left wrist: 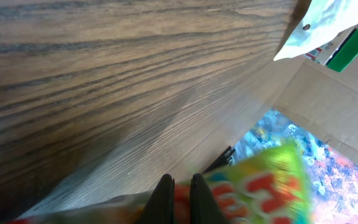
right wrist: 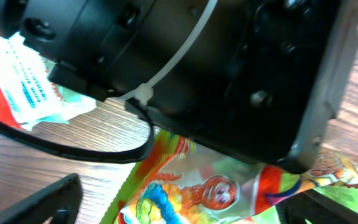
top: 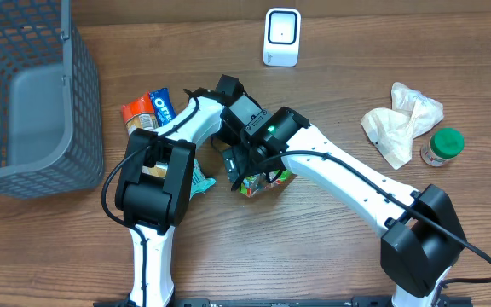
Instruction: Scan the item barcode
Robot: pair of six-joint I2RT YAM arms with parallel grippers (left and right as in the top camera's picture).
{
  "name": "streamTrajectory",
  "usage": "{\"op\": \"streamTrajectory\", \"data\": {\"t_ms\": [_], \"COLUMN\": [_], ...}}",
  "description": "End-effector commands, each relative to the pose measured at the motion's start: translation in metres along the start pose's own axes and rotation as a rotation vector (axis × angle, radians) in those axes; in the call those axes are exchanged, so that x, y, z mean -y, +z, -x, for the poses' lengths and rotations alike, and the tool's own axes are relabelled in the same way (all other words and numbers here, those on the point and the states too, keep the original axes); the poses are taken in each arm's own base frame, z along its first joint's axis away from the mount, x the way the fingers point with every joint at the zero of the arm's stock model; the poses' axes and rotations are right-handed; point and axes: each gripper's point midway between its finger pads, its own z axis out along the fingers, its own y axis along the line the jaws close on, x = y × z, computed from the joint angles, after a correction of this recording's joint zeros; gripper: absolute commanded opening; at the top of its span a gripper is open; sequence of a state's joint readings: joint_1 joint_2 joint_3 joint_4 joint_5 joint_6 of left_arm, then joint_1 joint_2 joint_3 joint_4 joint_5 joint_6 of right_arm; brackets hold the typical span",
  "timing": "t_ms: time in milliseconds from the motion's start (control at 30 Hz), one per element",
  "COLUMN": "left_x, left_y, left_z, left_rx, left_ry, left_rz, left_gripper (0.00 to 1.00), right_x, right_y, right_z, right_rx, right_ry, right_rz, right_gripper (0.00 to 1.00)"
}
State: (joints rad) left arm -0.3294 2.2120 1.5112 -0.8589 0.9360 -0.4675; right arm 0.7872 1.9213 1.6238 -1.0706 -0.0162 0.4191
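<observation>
The item is a colourful snack bag (top: 267, 182), green and red with a cartoon print, held up over mid table under both arms. My left gripper (left wrist: 182, 196) is shut on the bag's (left wrist: 266, 186) edge, which shows pinched between its black fingers (left wrist: 163, 202). My right gripper (right wrist: 185, 205) stands open, one finger (right wrist: 42, 199) on each side of the bag (right wrist: 197, 186) and not touching it. The left gripper's black body (right wrist: 229, 68) fills the top of the right wrist view. A white scanner (top: 281, 36) stands upright at the table's far edge. I see no barcode.
A grey mesh basket (top: 24, 94) sits at the far left. An Oreo pack (top: 162, 106) and an orange pack (top: 135, 115) lie beside the left arm, a teal packet (top: 199, 181) under it. A crumpled bag (top: 403, 119) and a green-lidded jar (top: 443, 147) are at the right.
</observation>
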Motion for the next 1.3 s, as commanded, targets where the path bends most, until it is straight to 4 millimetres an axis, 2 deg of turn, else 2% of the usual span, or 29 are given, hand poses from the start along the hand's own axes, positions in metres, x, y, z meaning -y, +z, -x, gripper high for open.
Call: {"op": "streamTrajectory", "data": {"t_ms": [0,133,267,400,500,600,667,733,833,900,967,1033,1133,1267], "left_x": [0.006,0.006,0.006,0.005,-0.002,-0.012,-0.014,-0.014,-0.01,-0.006,0.001,0.007,0.01,0.003], "left_y": [0.006,0.006,0.006,0.004,0.002,-0.012,-0.03,-0.056,-0.11,-0.147,-0.189,-0.214,-0.239,-0.247], "left_z": [-0.007,-0.007,-0.007,-0.004,0.003,0.011,0.019,0.027,0.037,0.039,0.037,0.034,0.028,0.023], "left_rx": [-0.03,-0.028,-0.028,-0.017,0.013,0.052,0.083,0.126,0.224,0.307,0.407,0.469,0.537,0.554], "left_ry": [-0.005,-0.004,-0.004,0.0,0.002,-0.03,-0.037,-0.038,-0.028,-0.025,-0.018,-0.016,-0.053,-0.105], "left_rz": [-0.023,-0.023,-0.023,-0.021,0.013,0.067,0.1,0.149,0.28,0.389,0.505,0.573,0.648,0.695], "left_gripper": [0.04,0.04,0.04,0.04,0.04,0.04,0.04,0.04,0.04,0.04,0.04,0.04,0.04,0.04], "right_x": [-0.023,-0.022,-0.002,0.02,0.029,0.038,0.048,0.057,0.069,0.077,0.075,0.069,0.058,0.052], "right_y": [-0.033,-0.051,-0.069,-0.082,-0.085,-0.084,-0.083,-0.082,-0.077,-0.07,-0.06,-0.051,-0.032,-0.007], "right_z": [0.018,0.027,0.032,0.028,0.021,0.01,0.004,0.002,0.0,-0.003,-0.007,-0.01,-0.019,-0.034], "right_rx": [0.082,0.126,0.144,0.118,0.069,0.003,-0.018,-0.03,-0.049,-0.073,-0.114,-0.15,-0.221,-0.283], "right_ry": [0.022,0.083,0.203,0.259,0.291,0.314,0.315,0.345,0.478,0.562,0.6,0.621,0.686,0.772], "right_rz": [0.101,0.124,0.126,0.13,0.151,0.156,0.123,0.107,0.09,0.09,0.156,0.224,0.333,0.395], "right_gripper": [1.0,1.0,1.0,1.0,1.0,1.0,0.99,0.9,0.9,0.93,0.94,0.94,0.94,0.93]}}
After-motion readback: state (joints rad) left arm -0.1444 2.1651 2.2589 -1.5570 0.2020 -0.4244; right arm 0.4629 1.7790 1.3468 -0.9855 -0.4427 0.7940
